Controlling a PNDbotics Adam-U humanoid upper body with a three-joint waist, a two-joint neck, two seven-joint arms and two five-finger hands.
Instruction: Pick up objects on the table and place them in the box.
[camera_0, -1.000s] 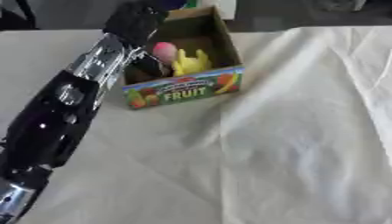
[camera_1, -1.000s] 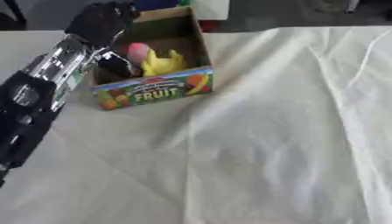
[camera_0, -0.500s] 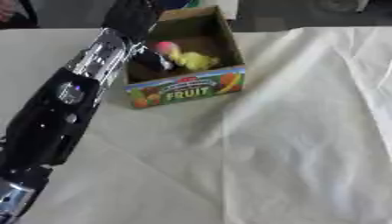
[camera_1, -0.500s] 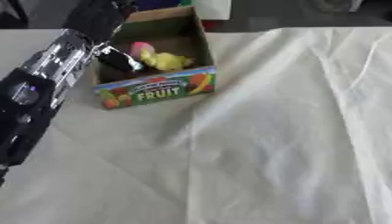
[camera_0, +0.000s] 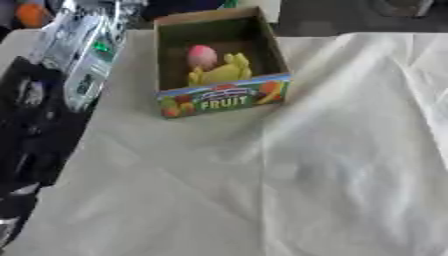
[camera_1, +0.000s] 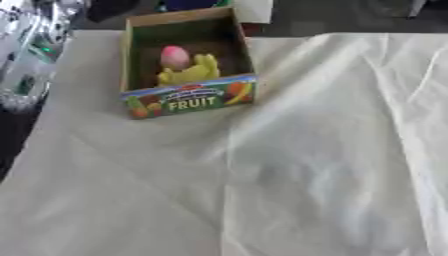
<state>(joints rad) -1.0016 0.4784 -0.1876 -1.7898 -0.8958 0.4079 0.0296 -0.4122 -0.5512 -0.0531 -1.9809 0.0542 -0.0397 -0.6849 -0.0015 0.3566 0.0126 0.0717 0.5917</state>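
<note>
Left eye view
Box: a cardboard box (camera_0: 219, 95) with "FRUIT" printed on its front panel stands open at the back of the worktop (camera_0: 289, 190), a little left of centre.
Contents: a pink rounded object (camera_0: 202, 55) lies near the middle of the box, touching a yellow, lumpy object (camera_0: 220, 73) just in front of it.
Worktop cover: a pale cream cloth (camera_0: 350, 125), creased in long folds, covers the whole surface.
Left arm: a black and silver arm (camera_0: 74, 70) runs up the left edge, beside the box and outside it.
Left robot hand: it lies past the top of the picture; whether its fingers are straight or curled cannot be told.
Background: an orange shape (camera_0: 31, 12) shows at the top left corner, too blurred to name.

Right eye view
Box: the same carton sits nearer the left edge, its open top facing the camera, the pink and yellow objects inside.
Left arm: a silver stretch shows in the top left corner, with a black part below it, apart from the box.
Right robot hand: it appears in neither view.
Cloth: bare folds fill the right and near parts of the worktop.
</note>
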